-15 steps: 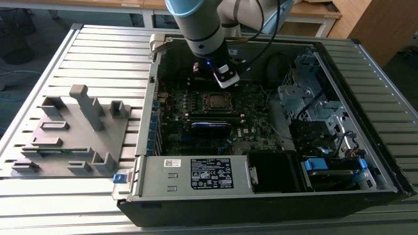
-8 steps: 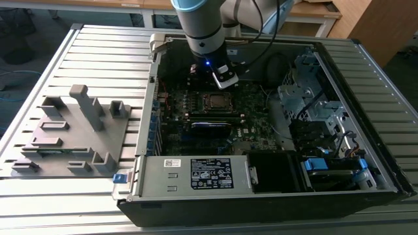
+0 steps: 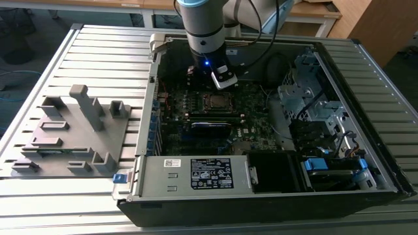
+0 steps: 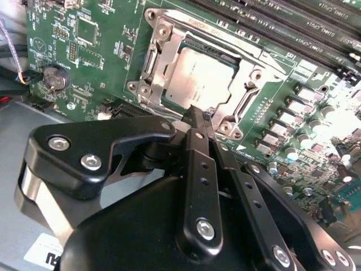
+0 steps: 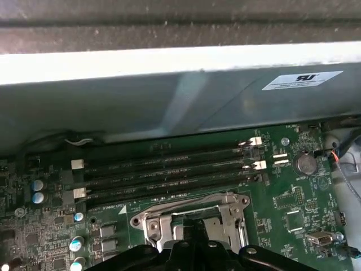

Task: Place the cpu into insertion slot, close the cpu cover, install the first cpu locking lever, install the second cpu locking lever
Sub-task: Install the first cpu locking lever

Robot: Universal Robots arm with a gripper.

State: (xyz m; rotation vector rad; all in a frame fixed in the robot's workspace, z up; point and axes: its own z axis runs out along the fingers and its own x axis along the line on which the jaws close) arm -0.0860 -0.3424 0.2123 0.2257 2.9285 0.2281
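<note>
The cpu (image 4: pixel 204 72), a dull silver square, lies flat in the insertion slot (image 4: pixel 169 99) on the green board. The cpu cover (image 4: pixel 164 40), a silvery frame with a square window, lies down around the chip. My gripper (image 4: pixel 198 113) is shut, its two black fingers pressed together with nothing visible between them, and the tips rest at one edge of the socket frame. In the first wrist view the fingertips (image 5: pixel 194 227) stand over the cpu cover (image 5: pixel 189 204). In the exterior view the cpu (image 3: pixel 218 101) sits mid-board, just below the arm's wrist (image 3: pixel 222 78).
The board lies inside an open computer case (image 3: pixel 365 46) on a slatted metal table. Long black memory slots (image 5: pixel 169 175) run beside the socket, near the case wall (image 5: pixel 169 107). A coin battery (image 4: pixel 55 78) and capacitors (image 4: pixel 293 152) flank it. A grey fixture block (image 3: pixel 78 132) stands outside.
</note>
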